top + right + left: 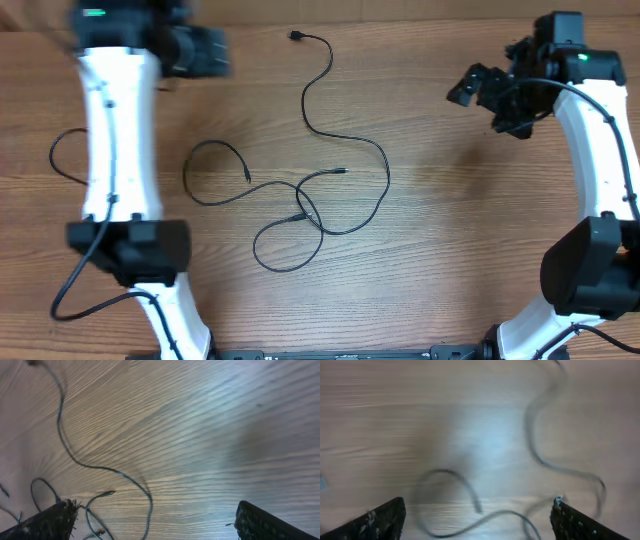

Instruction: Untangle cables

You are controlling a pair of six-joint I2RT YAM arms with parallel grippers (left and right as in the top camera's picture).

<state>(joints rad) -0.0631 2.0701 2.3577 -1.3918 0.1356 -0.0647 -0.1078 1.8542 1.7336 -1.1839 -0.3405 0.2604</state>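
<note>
The cables [318, 205] are thin black cords spread as loose strands across the middle of the wooden table, crossing in a small knot [303, 212]. One long strand runs to a plug at the back [297, 36]. Another loops left [215, 172]. My left gripper [205, 50] is at the back left, blurred, open and empty; its view shows blurred strands [540, 455] below. My right gripper [480, 85] is at the back right, open and empty, apart from the cables; its view shows strands [75, 460] at the left.
The white left arm [118, 140] lies along the left side with its own thicker black wire [65, 160] looping beside it. The white right arm [600, 150] stands at the right edge. The arm bases sit at the table's front edge.
</note>
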